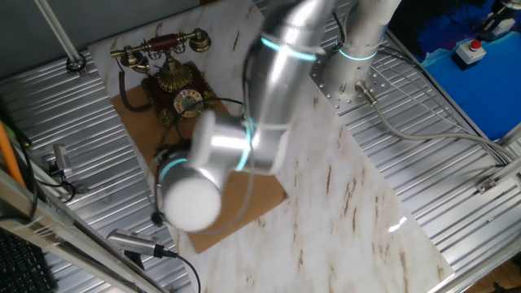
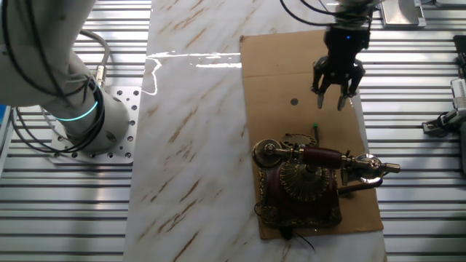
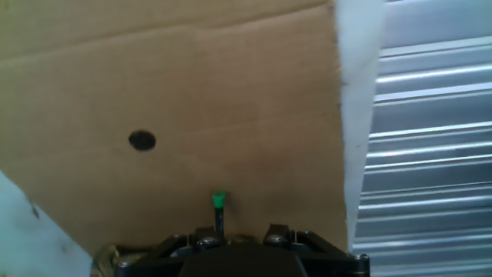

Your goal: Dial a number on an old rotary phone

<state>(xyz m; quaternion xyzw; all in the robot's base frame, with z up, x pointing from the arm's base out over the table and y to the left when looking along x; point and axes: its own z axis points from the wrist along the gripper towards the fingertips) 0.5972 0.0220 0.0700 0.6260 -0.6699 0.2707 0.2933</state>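
While the arm is reaching over the marbled surface (image 2: pixel 189 145), the end effector (image 2: pixel 337 93) is hanging above the far part of a brown cardboard sheet (image 2: pixel 291 65), well apart from the old rotary phone (image 2: pixel 302 189). Its fingers (image 2: pixel 342 100) are pointing downward and appearing spread, with nothing visible between them, though the gap is small in the other fixed view and the hand view is not showing the fingertips clearly. The phone is sitting on the near end of the same cardboard sheet, its brass-ended handset (image 2: pixel 324 155) lying across the cradle and its round gold-cream dial (image 1: pixel 188 101) facing up. A thin black stick with a green tip (image 2: pixel 316 132) is lying on the cardboard between the phone and the end effector. A small dark round spot (image 2: pixel 294 102) is marking the cardboard near the end effector.
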